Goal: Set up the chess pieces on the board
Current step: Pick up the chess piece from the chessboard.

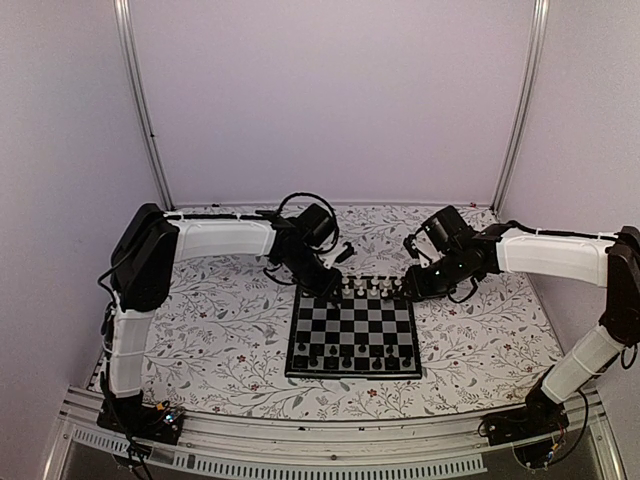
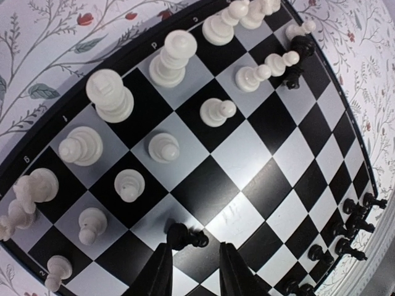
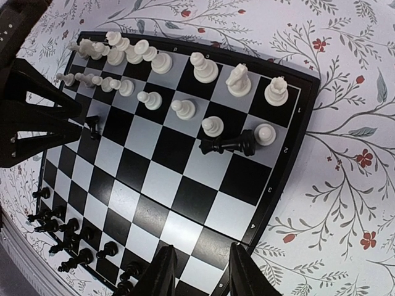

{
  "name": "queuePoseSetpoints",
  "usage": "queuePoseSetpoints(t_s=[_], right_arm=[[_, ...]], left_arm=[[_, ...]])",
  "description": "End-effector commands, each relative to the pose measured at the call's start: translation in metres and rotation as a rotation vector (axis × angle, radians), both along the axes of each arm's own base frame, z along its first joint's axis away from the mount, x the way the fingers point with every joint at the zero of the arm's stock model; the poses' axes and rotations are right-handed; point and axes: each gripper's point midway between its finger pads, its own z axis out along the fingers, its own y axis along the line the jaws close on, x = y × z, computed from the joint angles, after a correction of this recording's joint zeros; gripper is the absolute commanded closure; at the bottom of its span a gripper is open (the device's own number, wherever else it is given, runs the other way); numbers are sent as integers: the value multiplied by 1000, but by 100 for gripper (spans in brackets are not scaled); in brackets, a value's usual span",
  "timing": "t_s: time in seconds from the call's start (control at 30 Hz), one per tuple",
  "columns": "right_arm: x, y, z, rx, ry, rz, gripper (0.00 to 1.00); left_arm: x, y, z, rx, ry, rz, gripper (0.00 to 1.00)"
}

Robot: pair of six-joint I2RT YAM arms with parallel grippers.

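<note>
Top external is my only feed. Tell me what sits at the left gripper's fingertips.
Observer: The left wrist view shows a small black piece, apparently tipped over, on the board just at the tips of the left gripper. The jaws stand apart and are not clamped on it.
Operator: Now check the white side for strays.
Observer: In the right wrist view a second black piece lies on its side, right beside the end white pawn.
</note>
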Motion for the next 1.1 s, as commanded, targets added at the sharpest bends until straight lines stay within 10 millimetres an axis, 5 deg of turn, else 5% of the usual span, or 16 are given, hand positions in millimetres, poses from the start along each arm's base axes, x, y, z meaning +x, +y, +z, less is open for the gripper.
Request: queuePoseSetpoints(t_s=[0.0, 1.07], right_arm=[[-4, 0, 5, 27, 4, -10, 69], [-15, 1, -9, 62, 50, -13, 68]], left_arm=[[9, 6, -6, 22, 3, 6, 71], [3, 2, -29, 8, 72, -21, 83]])
